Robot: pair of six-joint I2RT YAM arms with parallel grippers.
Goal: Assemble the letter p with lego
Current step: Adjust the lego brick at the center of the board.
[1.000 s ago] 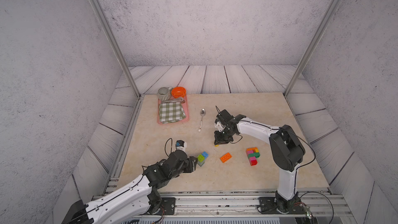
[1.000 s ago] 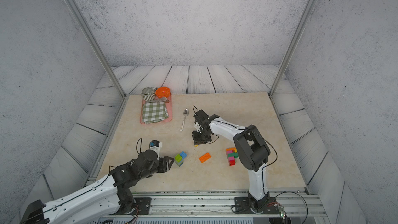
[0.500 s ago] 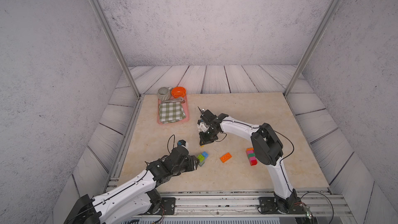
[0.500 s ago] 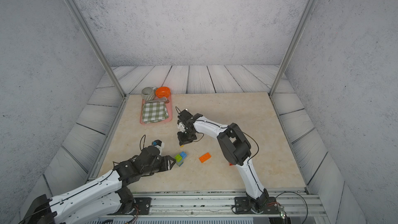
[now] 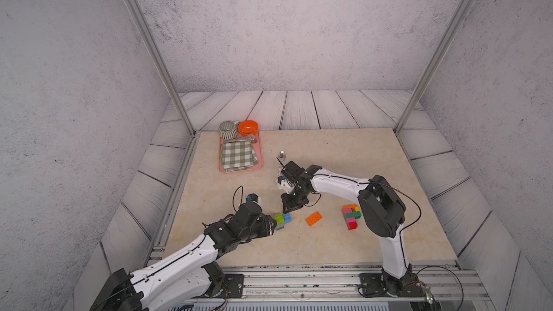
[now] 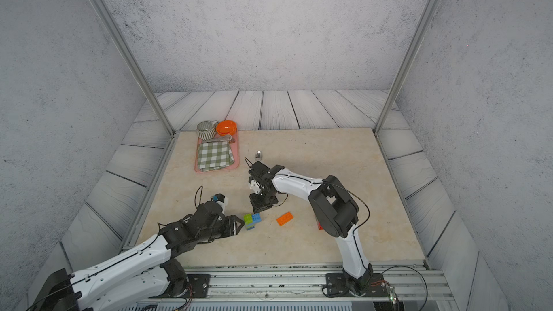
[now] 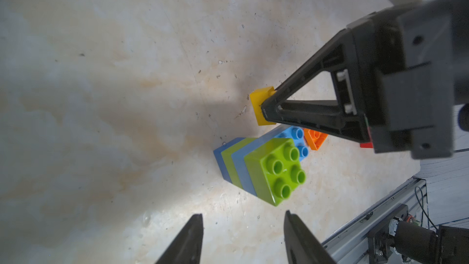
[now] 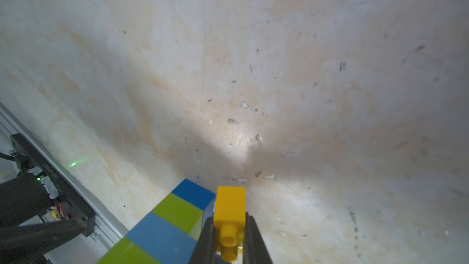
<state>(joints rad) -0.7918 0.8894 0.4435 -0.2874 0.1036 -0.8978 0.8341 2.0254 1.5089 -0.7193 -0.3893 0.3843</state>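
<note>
A stack of lime and blue lego bricks (image 5: 280,220) (image 6: 252,220) (image 7: 258,171) stands upright on the table near the front. My left gripper (image 5: 270,226) (image 7: 243,218) is open just short of the stack, with nothing between its fingers. My right gripper (image 5: 288,205) (image 6: 258,204) (image 8: 229,227) is shut on a small yellow brick (image 7: 261,109) (image 8: 229,206), held low right beside the stack's far end. An orange oblong brick (image 5: 313,219) (image 6: 284,218) lies flat to the right. Further right sits a joined multicolour block (image 5: 350,216).
A metal spoon (image 5: 281,154) lies behind the right wrist. A pink tray (image 5: 260,161) at the back left holds a checked cloth, a striped cup and an orange bowl. The metal rail (image 5: 299,273) runs along the table's front edge.
The right arm has swung left and then toward the front, bringing the yellow brick down beside the lime and blue stack. The left gripper has stayed by the stack.
</note>
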